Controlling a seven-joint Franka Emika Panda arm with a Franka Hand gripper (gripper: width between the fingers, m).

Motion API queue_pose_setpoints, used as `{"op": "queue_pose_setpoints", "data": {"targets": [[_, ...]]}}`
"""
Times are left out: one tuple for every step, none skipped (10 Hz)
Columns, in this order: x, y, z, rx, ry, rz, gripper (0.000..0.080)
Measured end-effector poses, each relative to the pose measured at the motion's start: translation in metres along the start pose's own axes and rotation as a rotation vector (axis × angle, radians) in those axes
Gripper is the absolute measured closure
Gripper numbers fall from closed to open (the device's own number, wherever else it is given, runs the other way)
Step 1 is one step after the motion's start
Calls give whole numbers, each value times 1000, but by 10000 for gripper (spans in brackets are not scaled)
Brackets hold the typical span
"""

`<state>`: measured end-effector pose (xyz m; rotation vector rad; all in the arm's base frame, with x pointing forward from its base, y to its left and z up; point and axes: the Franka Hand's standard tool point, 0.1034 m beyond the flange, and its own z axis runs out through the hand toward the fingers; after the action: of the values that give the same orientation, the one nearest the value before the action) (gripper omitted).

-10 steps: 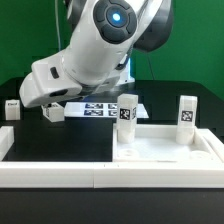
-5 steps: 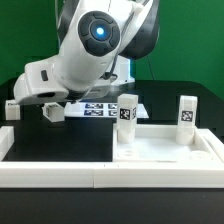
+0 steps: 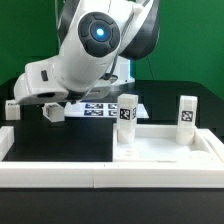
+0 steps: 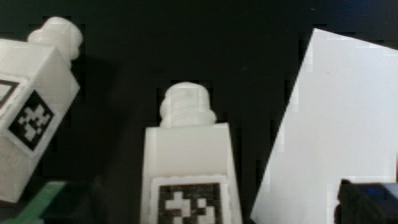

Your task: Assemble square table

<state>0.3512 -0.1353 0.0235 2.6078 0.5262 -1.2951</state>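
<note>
The large flat white plastic square panel (image 3: pixel 165 150) lies on the black table (image 3: pixel 60 145) at the exterior view's right. The long low white border rail (image 3: pixel 60 176) runs just in front of it. Two short white plastic legs with black-and-white square tags stand upright on the panel. The first upright leg (image 3: pixel 127 112) is at the panel's far corner toward the exterior view's left, and the second upright leg (image 3: pixel 187 115) is by its far corner toward the exterior view's right. Just beyond the panel's far edge lies the thin flat white marker board (image 3: pixel 98 108)

Well apart from the panel, on the exterior view's left, the bulky white robot arm (image 3: pixel 85 50) leans down. Its dark two-finger gripper (image 3: pixel 50 113) hangs low over the table, farther from the panel than the marker board is. The fingertips are spread. The leftmost leg (image 3: pixel 12 108), white and tagged, sits farthest from the panel of all

In the wrist view two more tagged white legs lie on the table, apart from each other, with their knobbed ends pointing roughly the same way. These are the outer lying leg (image 4: pixel 36 90) and the middle lying leg (image 4: pixel 191 160). I cannot tell whether either is the leftmost leg. Near the middle lying leg is a plain flat white plate (image 4: pixel 338 120), which I cannot identify
</note>
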Motion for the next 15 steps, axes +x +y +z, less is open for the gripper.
{"op": "queue_pose_setpoints", "data": {"targets": [[3,3,2,-3,-17,23,151],[9,7,3,-9,-40,35,151],[15,10,1,-20,-53,37,151],[19,11,1,-27,-50,28,151],[18,12,2,-26,-49,28,151],[18,12,2,-26,-49,28,177],[18,12,2,-26,-49,28,177],[18,12,2,-26,-49,28,349],[18,12,2,-26,-49,28,349],[18,12,2,-26,-50,28,513],[18,12,2,-26,-50,28,511],[18,12,2,-26,-50,28,511],[18,12,2,-25,-50,28,511],[18,12,2,-25,-50,28,511],[18,12,2,-25,-50,28,511]]}}
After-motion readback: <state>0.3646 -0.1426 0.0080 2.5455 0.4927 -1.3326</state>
